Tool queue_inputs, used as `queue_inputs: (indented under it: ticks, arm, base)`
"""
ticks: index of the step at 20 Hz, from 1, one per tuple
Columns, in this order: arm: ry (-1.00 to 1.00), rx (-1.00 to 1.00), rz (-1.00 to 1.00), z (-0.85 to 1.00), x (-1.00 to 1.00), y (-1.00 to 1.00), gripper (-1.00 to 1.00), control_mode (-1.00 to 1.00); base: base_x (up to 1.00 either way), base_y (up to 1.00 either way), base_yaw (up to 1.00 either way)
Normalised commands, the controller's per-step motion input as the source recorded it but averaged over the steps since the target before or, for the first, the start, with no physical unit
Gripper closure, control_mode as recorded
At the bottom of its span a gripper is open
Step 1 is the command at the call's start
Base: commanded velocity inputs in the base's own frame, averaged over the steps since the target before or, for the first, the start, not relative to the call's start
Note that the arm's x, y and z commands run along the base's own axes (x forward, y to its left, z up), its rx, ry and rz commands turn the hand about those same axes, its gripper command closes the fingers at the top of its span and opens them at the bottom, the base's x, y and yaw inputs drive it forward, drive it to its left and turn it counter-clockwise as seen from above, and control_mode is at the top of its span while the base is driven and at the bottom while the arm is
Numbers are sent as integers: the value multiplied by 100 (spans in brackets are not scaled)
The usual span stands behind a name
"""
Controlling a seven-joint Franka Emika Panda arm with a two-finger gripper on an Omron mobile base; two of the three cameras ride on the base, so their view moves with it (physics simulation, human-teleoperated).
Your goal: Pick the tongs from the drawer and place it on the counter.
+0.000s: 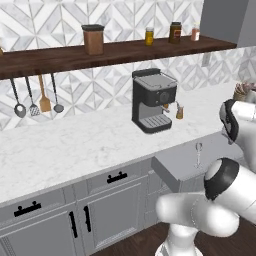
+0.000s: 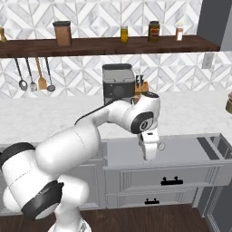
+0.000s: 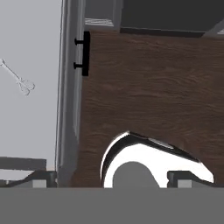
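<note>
Our pincer (image 3: 112,177) hangs over the floor just in front of the open drawer (image 3: 26,52) with its tips wide apart, holding nothing. The tongs (image 3: 16,78) lie on the drawer floor, off to one side of it (long axis slanted in the hand view), so we must shift sideways before going down.

The arm (image 2: 68,154) is glossy white, with fat rounded links (almost bulbous) and dark bands at the joints; the gripper (image 2: 149,156) is white, small, boxy.

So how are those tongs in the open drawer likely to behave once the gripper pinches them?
The tongs look thin and metallic, so probably light and somewhat slippery between the fingers. Their two slim arms may spring or flex under a pinch. Lying flat on the drawer floor, they would likely slide or pivot if nudged, not roll.
</note>
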Motion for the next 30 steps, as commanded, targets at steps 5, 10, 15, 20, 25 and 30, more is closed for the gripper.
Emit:
queue_inputs:
  ticks: [5,10,15,20,25,30]
  arm:
    - [12,2,-28,-53,70,-95,-100,-100]
    - [22,9,0,-59,42,-82,-100,-100]
    - [14,16,0,-50,9,-54,-100,-100]
    - [-2,13,-1,-18,27,-6,-100,-100]
    - [-4,2,0,-34,39,0,-100,-100]
    - [-1,0,0,-47,56,11,-100,-100]
  base:
    - [0,0,0]
    - [0,0,0]
    - [0,0,0]
    - [0,0,0]
    - [0,0,0]
    - [0,0,0]
